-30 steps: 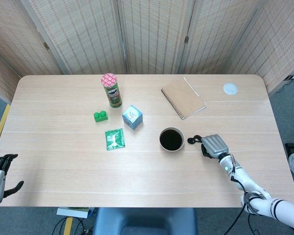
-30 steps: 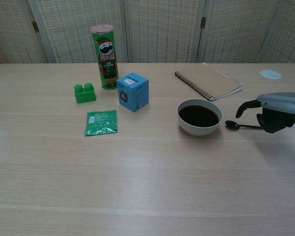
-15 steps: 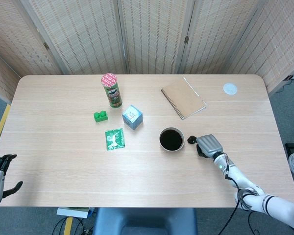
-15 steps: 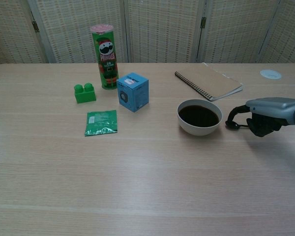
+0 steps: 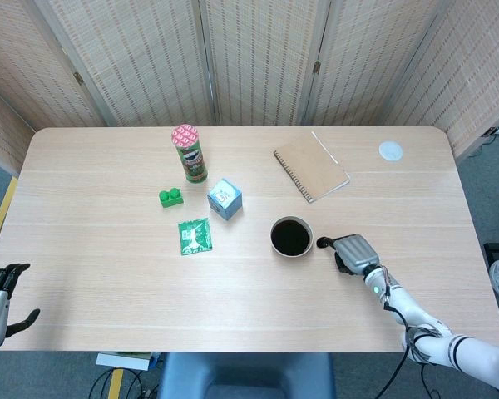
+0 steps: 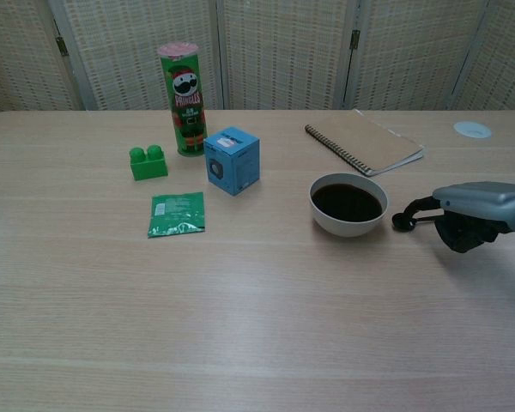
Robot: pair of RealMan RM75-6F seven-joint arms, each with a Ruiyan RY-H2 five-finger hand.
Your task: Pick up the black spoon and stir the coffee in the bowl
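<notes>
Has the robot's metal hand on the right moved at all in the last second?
Yes. The right hand has slid towards the white bowl of coffee in the head view, closing the gap, and now covers the black spoon's handle.

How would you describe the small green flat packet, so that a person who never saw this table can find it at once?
Start at the tall Pringles can near the back of the table. Just in front of it sits a green toy brick, and nearer the front edge lies the green packet. Unlike the brick, it is flat, with white print on it.
</notes>
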